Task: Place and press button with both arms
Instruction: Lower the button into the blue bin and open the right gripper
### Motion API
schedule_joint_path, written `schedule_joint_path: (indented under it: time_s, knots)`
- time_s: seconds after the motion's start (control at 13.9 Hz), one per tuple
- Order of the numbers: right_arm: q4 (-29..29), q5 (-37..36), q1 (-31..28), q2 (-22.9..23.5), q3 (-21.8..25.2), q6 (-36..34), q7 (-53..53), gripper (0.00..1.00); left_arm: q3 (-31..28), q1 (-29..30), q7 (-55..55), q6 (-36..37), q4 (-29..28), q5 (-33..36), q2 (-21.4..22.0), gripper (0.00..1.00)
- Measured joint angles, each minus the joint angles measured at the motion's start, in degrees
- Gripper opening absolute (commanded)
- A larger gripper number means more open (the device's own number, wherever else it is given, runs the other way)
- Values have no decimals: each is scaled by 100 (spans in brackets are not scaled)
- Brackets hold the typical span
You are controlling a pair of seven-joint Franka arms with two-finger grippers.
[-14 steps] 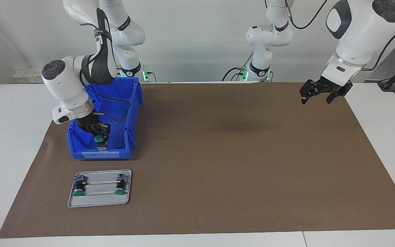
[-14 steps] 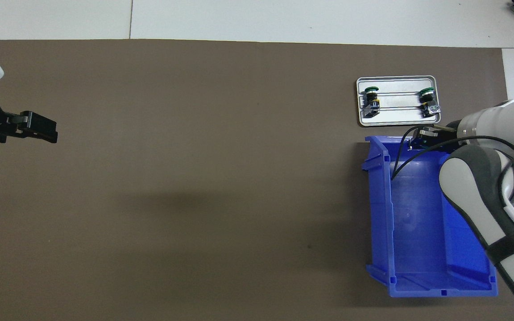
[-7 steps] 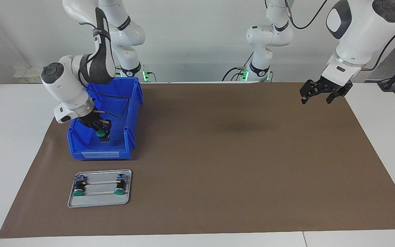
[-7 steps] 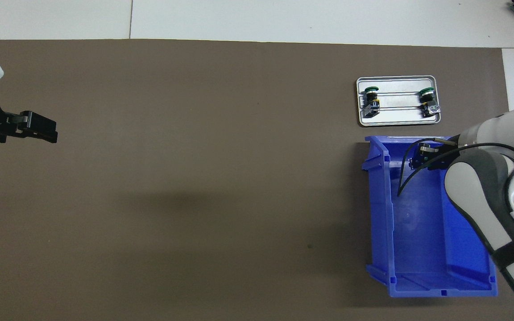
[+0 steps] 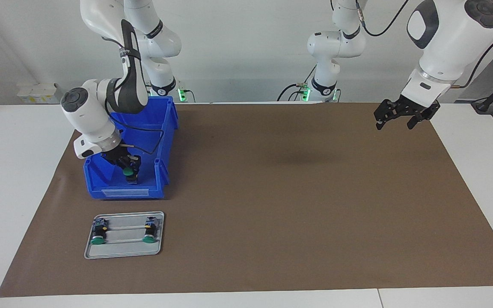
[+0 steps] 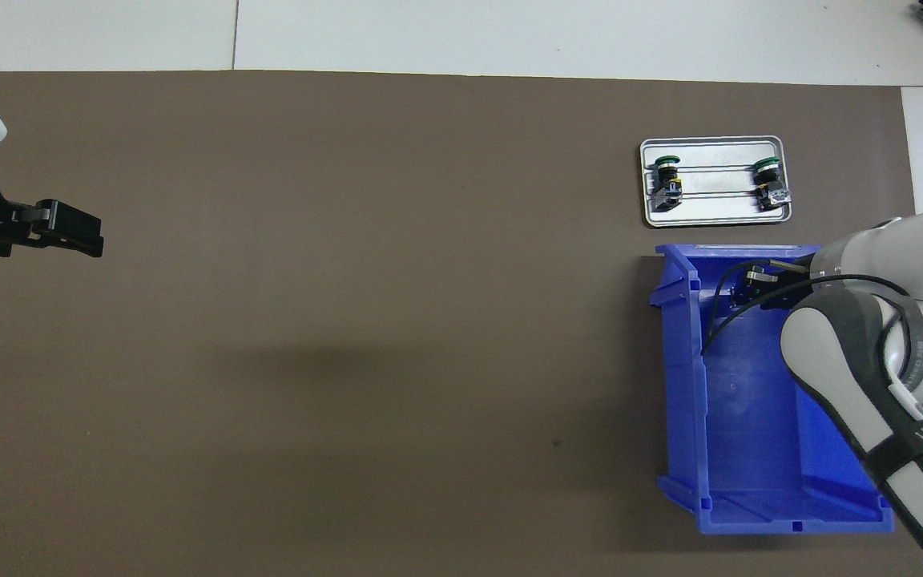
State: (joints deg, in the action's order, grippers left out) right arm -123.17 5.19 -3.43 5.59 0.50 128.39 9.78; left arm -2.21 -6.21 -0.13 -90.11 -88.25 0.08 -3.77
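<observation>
A green-capped push-button (image 5: 127, 172) is pinched in the right gripper's (image 5: 129, 173) jaws over the blue bin (image 5: 124, 193), presumably for releasing into the bin. The left gripper (image 5: 394, 120), jaws spread, is held waiting over the tabletop (image 5: 272, 205).

Facing, overhead cameras: high, opposed; share mat (image 5: 272, 192).

Robotics lab, two white robot arms (image 5: 101, 107) w/ cabling, brown mat (image 5: 272, 192) on white bench, blue parts bin (image 5: 161, 141)
</observation>
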Motion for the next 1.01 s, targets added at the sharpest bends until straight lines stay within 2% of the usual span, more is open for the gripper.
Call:
schedule_joint_path:
  time_s: [0.14,0.36,0.5,0.72,1.01]
  knots:
    - [0,0,-1,1,0,1,-1,87,0,0,0,0,0,0,0,100]
    - [9,0,-2,1,0,1,-3,95,0,0,0,0,0,0,0,100]
    - [45,0,-1,-29,0,2,-5,97,0,0,0,0,0,0,0,100]
    - [136,-6,15,-324,-14,-178,-47,98,0,0,0,0,0,0,0,100]
    - [693,-84,64,-810,-76,-1250,-74,98,0,0,0,0,0,0,0,100]
